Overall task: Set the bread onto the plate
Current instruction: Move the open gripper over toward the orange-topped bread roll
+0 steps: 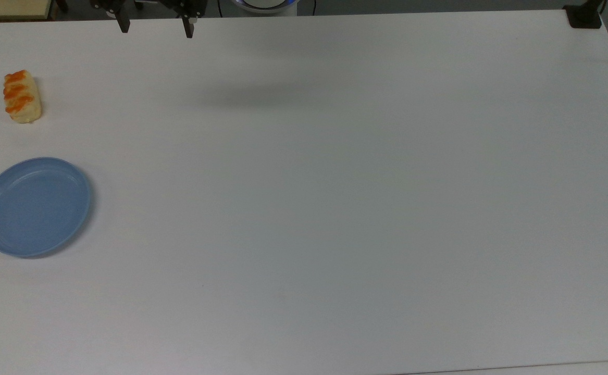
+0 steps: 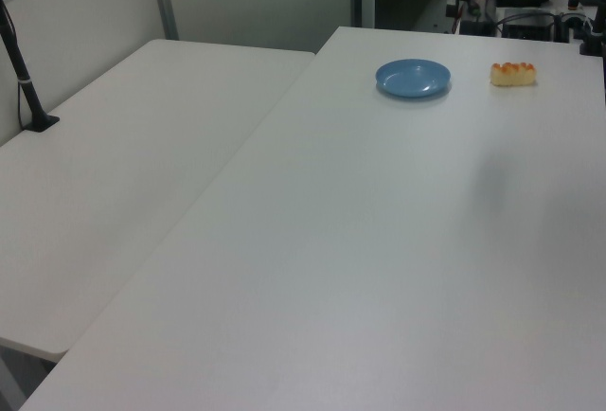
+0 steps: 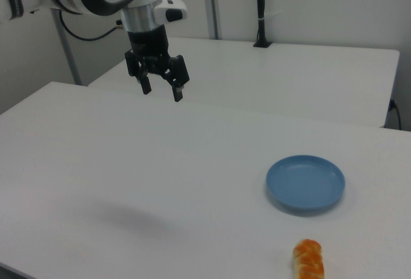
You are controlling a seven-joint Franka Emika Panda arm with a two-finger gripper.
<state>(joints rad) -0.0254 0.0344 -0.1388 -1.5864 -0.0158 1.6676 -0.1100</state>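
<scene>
The bread (image 1: 21, 97), a pale-yellow roll with orange stripes, lies on the white table at the top view's far left; it also shows as the bread (image 2: 512, 73) and the bread (image 3: 309, 261). The light-blue plate (image 1: 34, 207) sits apart from it, nearer the top view's bottom, also seen as the plate (image 2: 412, 78) and the plate (image 3: 306, 183). My gripper (image 3: 162, 91) hangs high above the table, open and holding nothing, well away from both. In the top view the gripper (image 1: 156, 28) is at the top edge, right of the bread.
A second white table (image 2: 114, 165) adjoins on the left view's left, with a black post (image 2: 24, 80) clamped to it. Another black clamp (image 1: 584, 15) sits at the top view's top right corner.
</scene>
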